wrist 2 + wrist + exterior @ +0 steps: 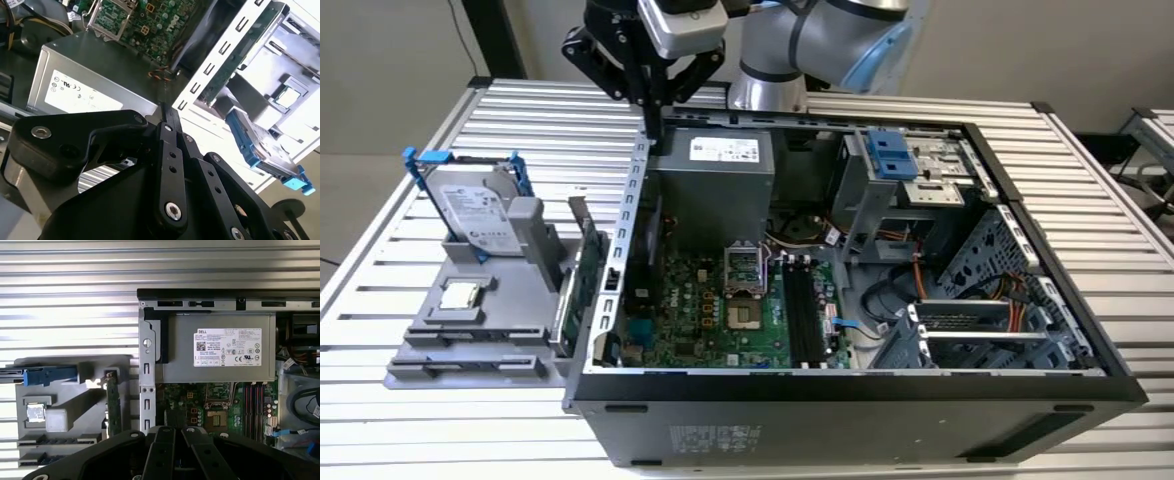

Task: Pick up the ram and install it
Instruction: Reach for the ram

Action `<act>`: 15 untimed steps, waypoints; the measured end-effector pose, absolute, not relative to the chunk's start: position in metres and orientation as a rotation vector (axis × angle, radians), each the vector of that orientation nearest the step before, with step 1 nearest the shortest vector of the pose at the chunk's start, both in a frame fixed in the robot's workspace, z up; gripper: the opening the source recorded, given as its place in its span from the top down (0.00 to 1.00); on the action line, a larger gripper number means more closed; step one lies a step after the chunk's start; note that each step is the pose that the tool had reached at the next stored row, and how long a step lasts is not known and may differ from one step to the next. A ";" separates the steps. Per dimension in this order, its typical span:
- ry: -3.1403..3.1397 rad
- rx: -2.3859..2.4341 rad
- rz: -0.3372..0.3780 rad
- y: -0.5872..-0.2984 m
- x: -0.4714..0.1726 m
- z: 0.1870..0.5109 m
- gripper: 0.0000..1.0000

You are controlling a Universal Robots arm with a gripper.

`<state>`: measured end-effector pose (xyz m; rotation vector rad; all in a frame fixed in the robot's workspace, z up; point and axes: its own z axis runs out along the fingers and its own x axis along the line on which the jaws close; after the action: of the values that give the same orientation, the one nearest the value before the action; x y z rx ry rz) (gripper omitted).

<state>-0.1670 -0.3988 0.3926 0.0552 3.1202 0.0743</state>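
One gripper (pixel 651 125) hangs above the open computer case (pixel 854 420) at its rear edge, jaws drawn narrow, nothing visible between them. Case and grey parts holder (pixel 467 345) rest on a ribbed aluminium table (pixel 400 420).

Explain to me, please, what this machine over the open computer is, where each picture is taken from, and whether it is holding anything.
This is one grey robot arm ending in a black two-fingered gripper. The exterior view comes from a camera standing apart from the arm. Both wrist views come from cameras riding on the arm, looking past the gripper. On the slatted metal table lies an open black computer case, with its green motherboard and grey power supply box showing. Beside it, on the exterior view's left, a grey plastic holder carries a silver hard drive in a blue frame and a green expansion card. The gripper hangs over the case's corner near the power supply, shut, and holds nothing.
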 end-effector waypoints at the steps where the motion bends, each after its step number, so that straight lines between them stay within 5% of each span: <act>1: 3.120 0.054 0.074 -0.399 -0.168 0.393 1.00; 15: 3.121 0.035 0.075 -0.399 -0.185 0.392 1.00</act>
<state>-0.1855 -0.3988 0.3925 0.0349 3.1208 0.0745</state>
